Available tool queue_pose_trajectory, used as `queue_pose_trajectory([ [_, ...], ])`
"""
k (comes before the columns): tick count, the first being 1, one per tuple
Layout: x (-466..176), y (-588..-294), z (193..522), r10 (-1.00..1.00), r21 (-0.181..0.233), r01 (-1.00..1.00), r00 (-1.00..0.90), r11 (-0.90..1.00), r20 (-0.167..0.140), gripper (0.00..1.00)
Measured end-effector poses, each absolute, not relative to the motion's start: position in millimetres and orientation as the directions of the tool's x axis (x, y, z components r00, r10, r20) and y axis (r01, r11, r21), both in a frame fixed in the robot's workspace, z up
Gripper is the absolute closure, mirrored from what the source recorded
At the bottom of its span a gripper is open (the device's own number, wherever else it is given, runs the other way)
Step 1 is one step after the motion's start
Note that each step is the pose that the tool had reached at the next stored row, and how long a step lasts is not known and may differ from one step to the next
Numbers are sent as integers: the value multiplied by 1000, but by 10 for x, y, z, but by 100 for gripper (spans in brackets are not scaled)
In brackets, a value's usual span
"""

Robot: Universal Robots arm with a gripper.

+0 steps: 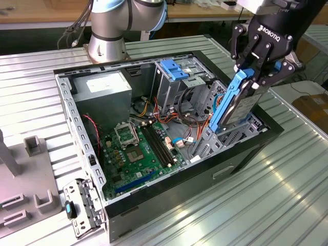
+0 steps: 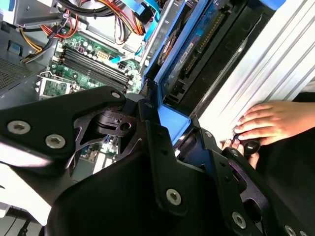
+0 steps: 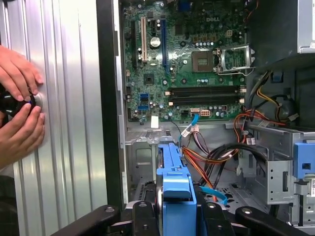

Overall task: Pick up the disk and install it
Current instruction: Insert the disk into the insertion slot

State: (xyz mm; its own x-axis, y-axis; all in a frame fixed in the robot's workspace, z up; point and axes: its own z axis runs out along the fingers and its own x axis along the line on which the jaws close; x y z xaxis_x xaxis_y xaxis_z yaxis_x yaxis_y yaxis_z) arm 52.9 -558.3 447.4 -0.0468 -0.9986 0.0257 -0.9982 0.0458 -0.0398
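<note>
Nearest us in the exterior view, the ribbed metal table (image 1: 266, 205) carries the open computer case (image 1: 169, 205), which lies on its side with the green motherboard (image 1: 138, 148) flat on its floor. Past the board, at the case's corner on the exterior view's right, the gripper (image 1: 254, 77) pinches the disk (image 1: 237, 107) by the upper end of its blue carrier. The disk stands tilted, its lower end down among the drive bays and its upper end above the case rim. Farther back, a light-blue bracket (image 1: 174, 69) sits atop the drive cage, and the arm's base (image 1: 107, 36) stands behind the case. In the first wrist view we see a person's hands (image 3: 19, 108) on the table beside the case, closed around a small dark object.
</note>
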Motion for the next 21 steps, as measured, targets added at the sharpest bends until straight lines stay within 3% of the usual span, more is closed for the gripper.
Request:
queue_pose_trajectory([
  [21, 543, -5595, 4156, -999, -35, -998, -47, 46, 26, 63],
])
